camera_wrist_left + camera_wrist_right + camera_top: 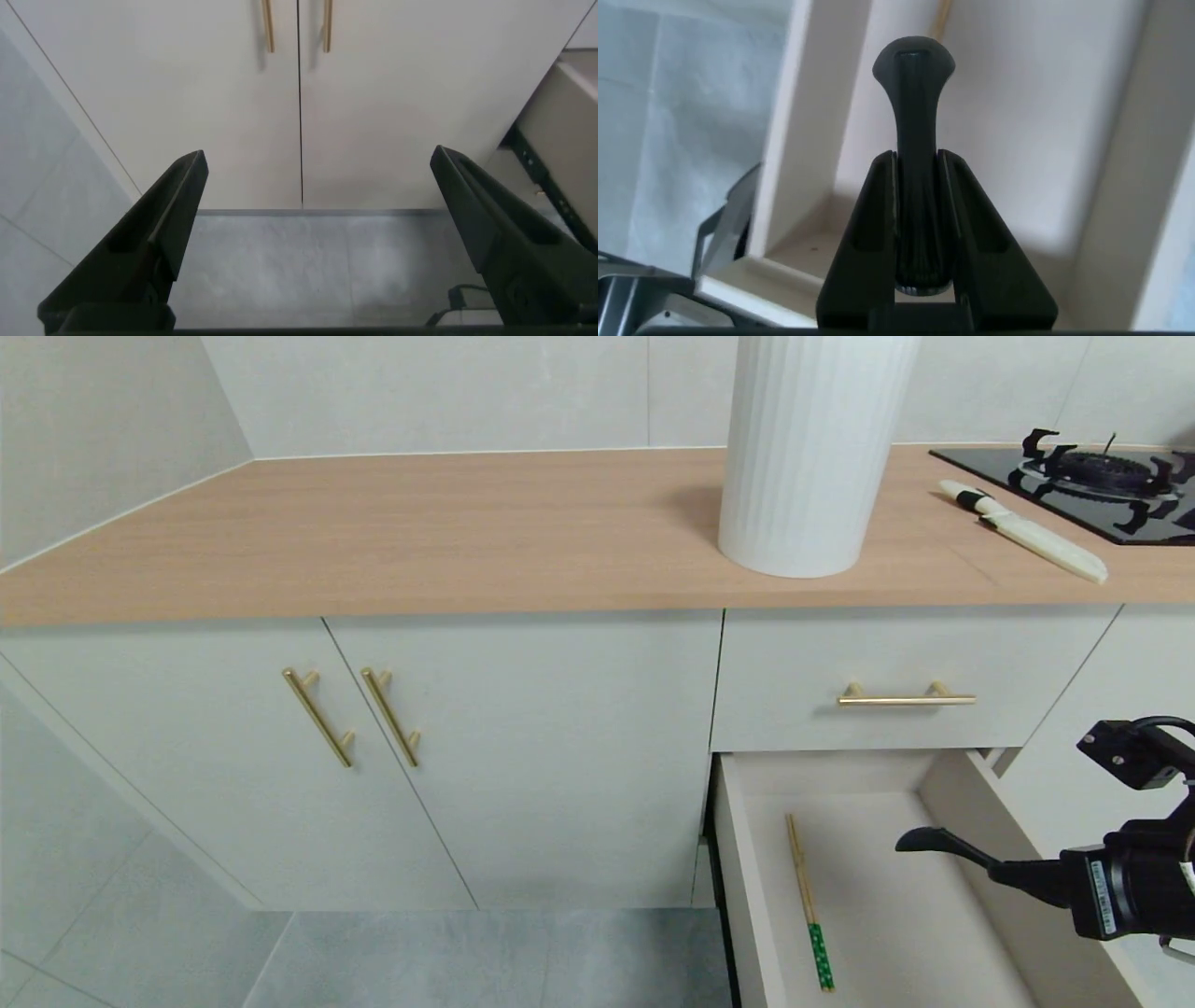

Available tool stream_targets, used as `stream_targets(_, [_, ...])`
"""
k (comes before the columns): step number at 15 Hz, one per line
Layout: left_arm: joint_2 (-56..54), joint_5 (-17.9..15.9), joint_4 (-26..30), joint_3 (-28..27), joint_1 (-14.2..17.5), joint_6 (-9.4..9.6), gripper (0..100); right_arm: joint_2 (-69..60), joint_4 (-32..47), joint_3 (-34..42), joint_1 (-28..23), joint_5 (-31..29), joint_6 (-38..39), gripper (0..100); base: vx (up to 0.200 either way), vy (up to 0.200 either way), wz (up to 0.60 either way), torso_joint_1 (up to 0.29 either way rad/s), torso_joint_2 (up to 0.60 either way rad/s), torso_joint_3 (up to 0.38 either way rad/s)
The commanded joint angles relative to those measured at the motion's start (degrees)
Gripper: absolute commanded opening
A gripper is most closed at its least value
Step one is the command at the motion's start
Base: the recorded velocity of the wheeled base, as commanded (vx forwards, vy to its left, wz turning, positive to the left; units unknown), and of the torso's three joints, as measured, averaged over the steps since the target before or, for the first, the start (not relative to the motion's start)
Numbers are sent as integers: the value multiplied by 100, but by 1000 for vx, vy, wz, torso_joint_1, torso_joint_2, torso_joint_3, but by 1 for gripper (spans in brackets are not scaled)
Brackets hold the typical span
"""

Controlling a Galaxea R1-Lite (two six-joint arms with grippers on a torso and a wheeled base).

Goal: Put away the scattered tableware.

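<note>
**Black utensil (934, 845) held over the open drawer (742, 859)**

We see the right claw (1027, 875) clenched on one end of the utensil. It holds the piece above the drawer's inside, nearer the side wall that lies away from the cabinet doors (299, 93). The utensil's long axis tilts down and runs more along the drawer's depth than across it. Its rounded free end points toward the chopsticks (805, 896), which lie on the drawer floor along the drawer's depth. That puts the two pieces roughly parallel, seen from above.

We judge that the coming move turns on one fact: the bare drawer floor lies below the utensil, beside the chopsticks and apart from them. The right arm is the one at the drawer. The left claw (318, 243) hangs released, facing the cabinet doors and well apart from the drawer.

A pale knife (1022, 530) lies on the surface (420, 532) above the drawer, not yet put away.

We cannot tell what kind of utensil this is, since the claw hides its gripped end. The drawer's front is cut off, and the utensil's height over the floor is hard to make out.
</note>
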Motion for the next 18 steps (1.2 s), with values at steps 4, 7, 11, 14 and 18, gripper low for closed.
stream_targets(4, [7,1,-7,1,0,-1,100,202,-15,-2,3,3,2,0,0,0,0,-171,432,242])
stream_targets(7, [7,1,-7,1,0,-1,100,272,-200,42,3,3,2,0,0,0,0,-51,141,64])
stream_targets(11, [7,1,-7,1,0,-1,100,518,-463,51,3,-6,11,0,0,0,0,0,0,0])
stream_targets(14, [7,1,-7,1,0,-1,100,1169,-894,-2,117,-67,204,0,0,0,0,0,0,0])
stream_targets(18, [7,1,-7,1,0,-1,100,2469,-1975,77,126,-471,609,0,0,0,0,0,0,0])
